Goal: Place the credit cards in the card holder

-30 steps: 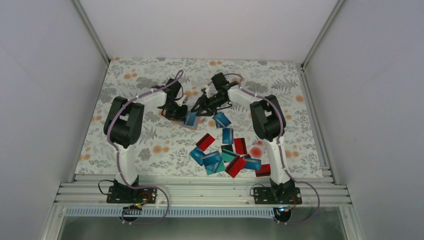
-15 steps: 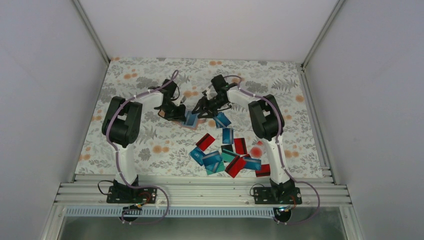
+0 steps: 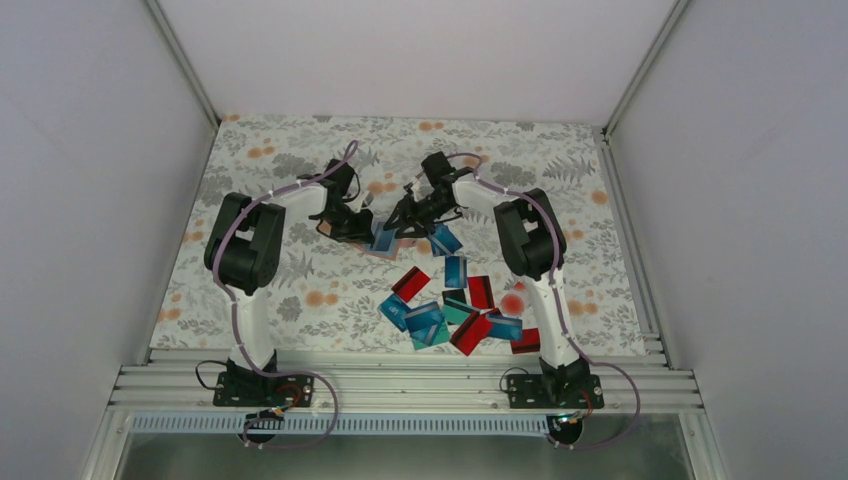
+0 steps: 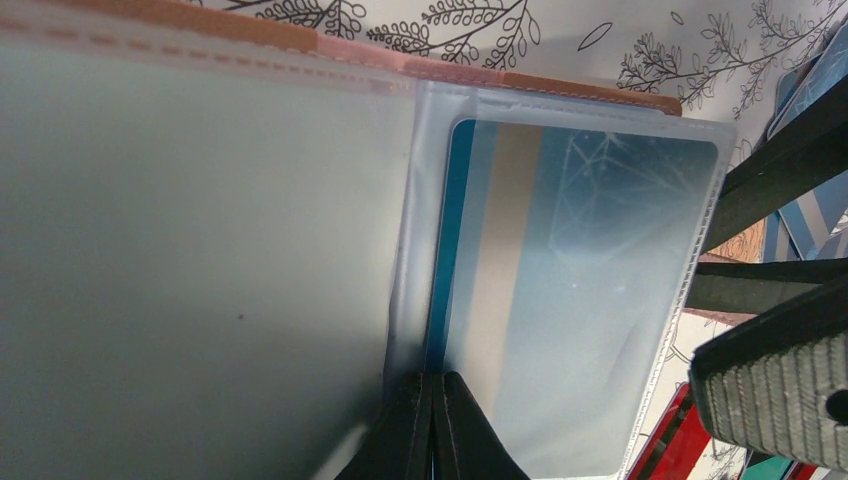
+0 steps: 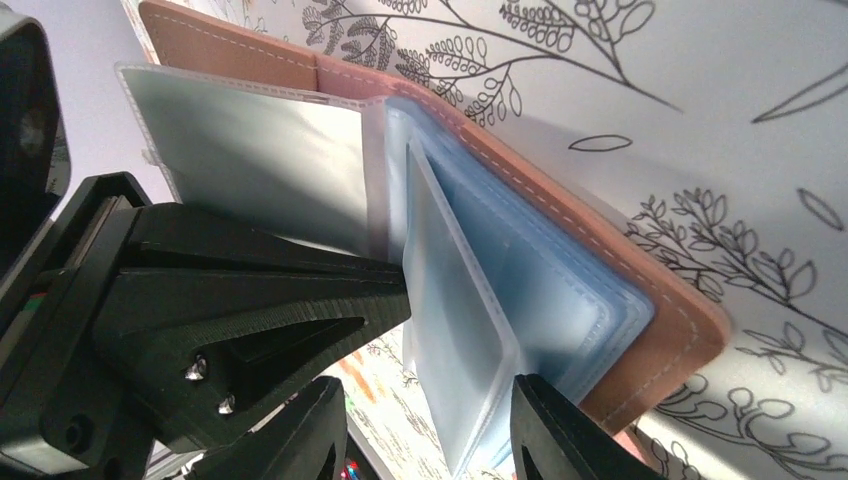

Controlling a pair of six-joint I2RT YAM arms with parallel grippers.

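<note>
Step in hand: loading the holder [image 5: 230, 45], which lies open at mid-counter [image 3: 300, 290], toward the far edge. The left hand [image 4: 432, 390] is clenched on the holder's clear page [image 4: 200, 250] at the spine, which spreads the pages. One card [image 4: 590, 300] sits fully inside a sleeve. The right hand [image 5: 428, 390] is released, jaws apart astride a loose leaf [image 5: 450, 330]; contact cannot be told. The other cards [image 3: 450, 305] lie heaped by the near edge, right of centre. Next move, as judged: the right hand backs clear of the leaf, lifts one card from the heap by its edge, and feeds it square into an empty sleeve
</note>
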